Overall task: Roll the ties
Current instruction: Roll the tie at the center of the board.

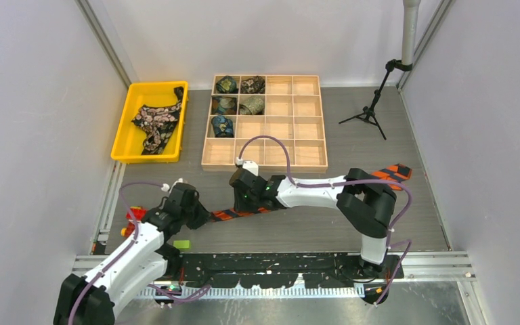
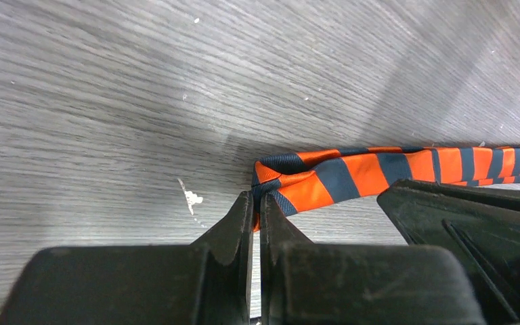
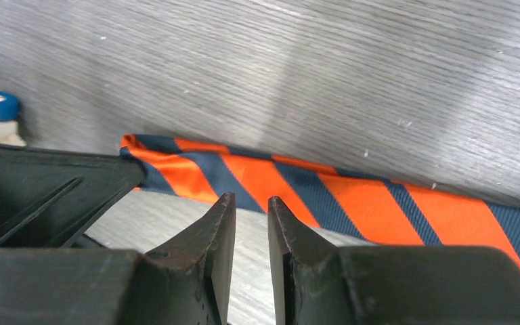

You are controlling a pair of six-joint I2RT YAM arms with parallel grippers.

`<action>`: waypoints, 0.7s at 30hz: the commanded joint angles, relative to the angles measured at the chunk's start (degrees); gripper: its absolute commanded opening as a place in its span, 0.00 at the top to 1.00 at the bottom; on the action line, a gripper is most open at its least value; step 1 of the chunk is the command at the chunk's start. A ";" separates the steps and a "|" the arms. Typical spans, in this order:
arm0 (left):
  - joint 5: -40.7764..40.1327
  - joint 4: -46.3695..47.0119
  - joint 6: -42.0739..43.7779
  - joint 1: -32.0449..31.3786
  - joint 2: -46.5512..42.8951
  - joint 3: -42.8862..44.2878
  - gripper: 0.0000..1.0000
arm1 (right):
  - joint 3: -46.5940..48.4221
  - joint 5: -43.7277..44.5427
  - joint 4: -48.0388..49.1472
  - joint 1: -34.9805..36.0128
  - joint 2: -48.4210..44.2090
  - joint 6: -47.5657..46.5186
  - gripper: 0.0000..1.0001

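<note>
Our left hand [image 2: 256, 215] pinches the end of the long orange-and-navy striped fabric tie [image 2: 393, 168], lower middle of the top view; its length runs rightward across the grey counter [image 2: 108, 101]. Our right hand [image 3: 250, 213], slightly spread and empty, hovers just beside.

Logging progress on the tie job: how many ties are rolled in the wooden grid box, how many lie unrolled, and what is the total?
Rolled patterned fabric ties in the wooden grid box: 5
Unrolled orange-and-navy striped tie on the grey table: 1
Unrolled black floral tie in the yellow plastic bin: 1
Total: 7 ties
</note>
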 commanded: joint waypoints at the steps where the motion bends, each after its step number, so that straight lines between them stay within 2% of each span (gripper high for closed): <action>1: -3.71 -5.11 5.63 0.21 -1.92 4.65 1.00 | 4.41 0.66 -1.52 1.10 -4.48 -1.10 0.70; 21: -3.73 -8.82 7.67 0.24 -1.30 9.44 1.00 | 11.76 -7.58 7.63 2.63 10.58 3.78 0.82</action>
